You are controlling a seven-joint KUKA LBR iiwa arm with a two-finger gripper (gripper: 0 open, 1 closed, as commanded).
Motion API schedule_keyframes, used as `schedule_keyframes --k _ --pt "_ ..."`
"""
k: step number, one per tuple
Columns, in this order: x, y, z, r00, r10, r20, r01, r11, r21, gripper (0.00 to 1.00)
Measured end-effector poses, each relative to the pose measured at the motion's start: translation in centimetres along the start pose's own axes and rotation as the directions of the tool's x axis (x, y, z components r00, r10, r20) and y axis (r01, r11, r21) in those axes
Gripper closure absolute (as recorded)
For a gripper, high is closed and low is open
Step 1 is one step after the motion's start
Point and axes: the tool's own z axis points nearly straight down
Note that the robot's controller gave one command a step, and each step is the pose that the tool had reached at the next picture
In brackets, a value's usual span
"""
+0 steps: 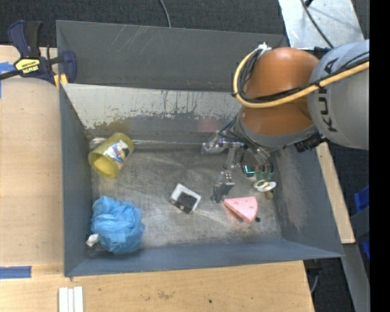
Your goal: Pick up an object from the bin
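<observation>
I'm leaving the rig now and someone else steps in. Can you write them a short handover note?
Gripper: down in the right half of the bin, between the black-and-white block and the pink wedge; no thing seen in it.
Yellow cup lies on its side at the left wall, blue puff in the front left corner.
Done: nothing picked yet.
Left: grasp one thing and lift it out.
</observation>
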Motion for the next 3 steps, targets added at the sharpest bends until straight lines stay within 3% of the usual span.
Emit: schedule_keyframes --k 2,3 --pt "-0.1 -0.1 -0.4 1.000 -0.003 0.007 0.003 1.000 -0.001 0.00" --pt "-0.8 2.7 4.2 0.998 -0.061 0.016 0.061 0.998 0.002 0.00"
